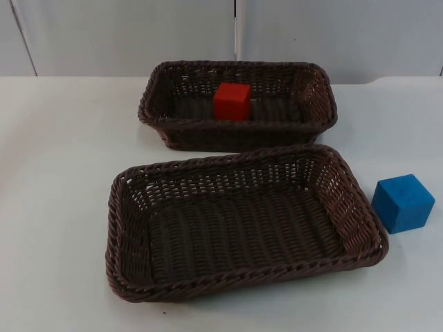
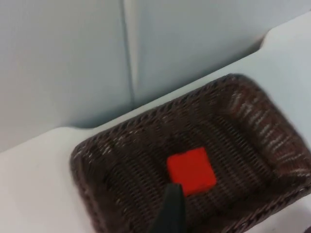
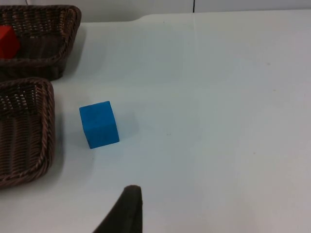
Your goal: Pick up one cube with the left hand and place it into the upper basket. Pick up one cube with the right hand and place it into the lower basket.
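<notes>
**Red cube in upper basket; blue cube on open table**

You have two brown wicker baskets on the white table. The upper basket stands near the grey wall; the lower basket sits in front of it, its far rim just beside the upper one's near wall and angled slightly to it.

The red cube rests on the upper basket's floor, about mid-length, apart from the side walls. The left wrist view shows it lying flat, with the left gripper's fingertip high up and well away from it. You cannot tell whether that gripper is spread or pressed together.

The blue cube stands on bare table just beside the lower basket's right rim, not touching it. The right wrist view shows open table on the cube's far side and toward the wall; only the basket side is tight. The right gripper's fingertip is high above the table, far from the cube. You cannot tell this gripper's state either.
</notes>
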